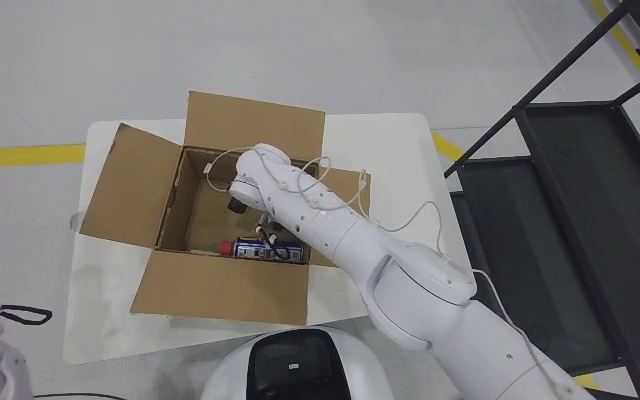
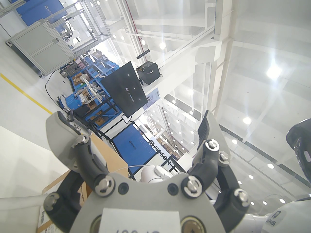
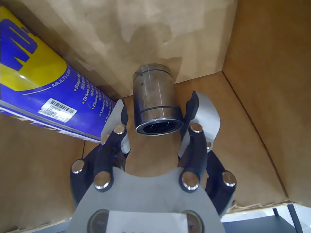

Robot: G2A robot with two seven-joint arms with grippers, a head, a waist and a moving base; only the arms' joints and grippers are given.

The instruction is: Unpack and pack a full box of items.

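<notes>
Steel sleeve sitting right between the right gripper's fingers, deep inside the box!
From above, the right arm dips into the box's middle, and a spray can lies along the near wall. The left gripper is outside the box, spread wide and empty. At the right wrist, the sleeve's long axis points straight down at the box floor. The jaws straddle it, one pad touching and a sliver of gap opposite, so I judge it not yet pinched.
</notes>
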